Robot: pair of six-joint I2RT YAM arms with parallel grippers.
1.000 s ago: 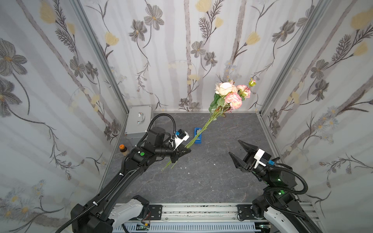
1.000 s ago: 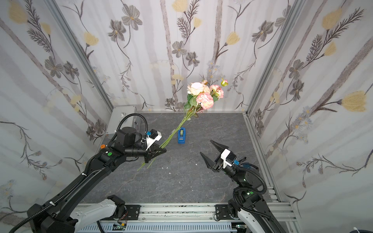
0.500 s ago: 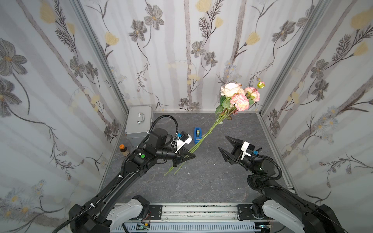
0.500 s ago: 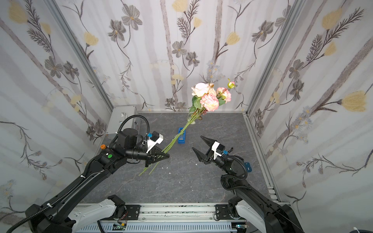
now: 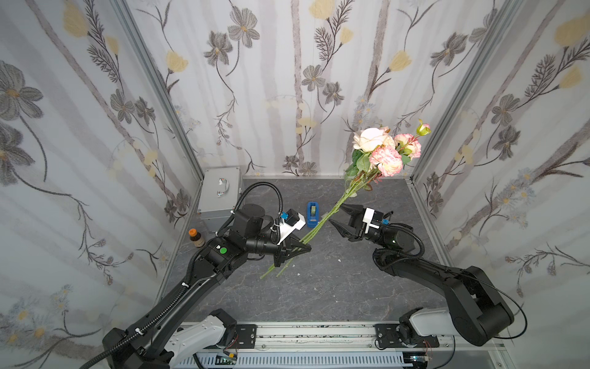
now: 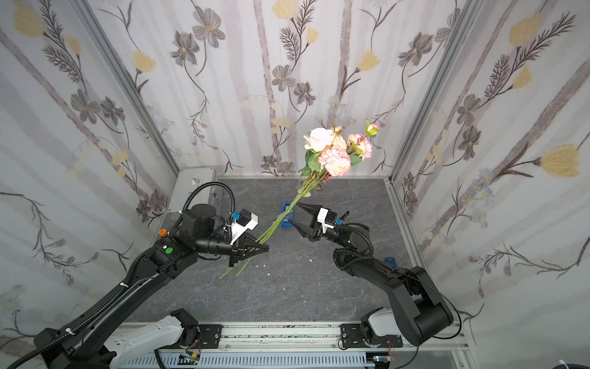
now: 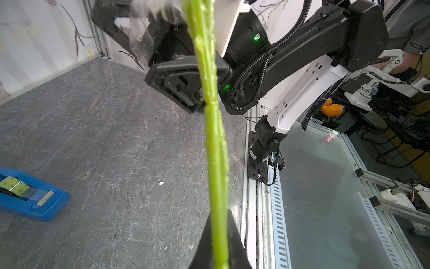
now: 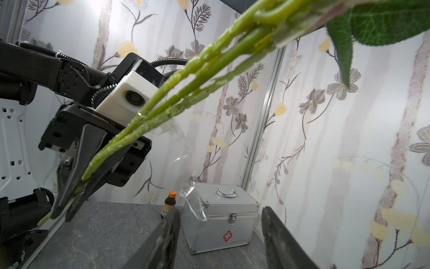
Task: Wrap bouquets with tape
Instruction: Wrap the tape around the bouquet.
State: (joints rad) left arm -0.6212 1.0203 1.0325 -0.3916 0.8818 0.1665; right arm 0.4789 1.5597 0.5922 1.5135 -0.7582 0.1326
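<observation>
Above the middle of the table (image 5: pixel 319 287), the left gripper (image 5: pixel 304 248) clamps the bouquet (image 5: pixel 380 153) by its lower stems, apparently to leave the mid-stem free for binding. The right gripper (image 5: pixel 335 213), jaws partly apart and empty, hovers just beside the stems. Nearer the far edge sits the tape (image 5: pixel 314 211) in its blue dispenser (image 5: pixel 313 222). The blooms tilt toward the far right corner.

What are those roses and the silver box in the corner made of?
The roses look artificial. Their stems are glossy green with moulded bumps, so probably plastic. The petals seem to be fabric, though that is hard to tell from here. The silver box looks like matte aluminium panels with shinier metal edging, latch and handle.
</observation>
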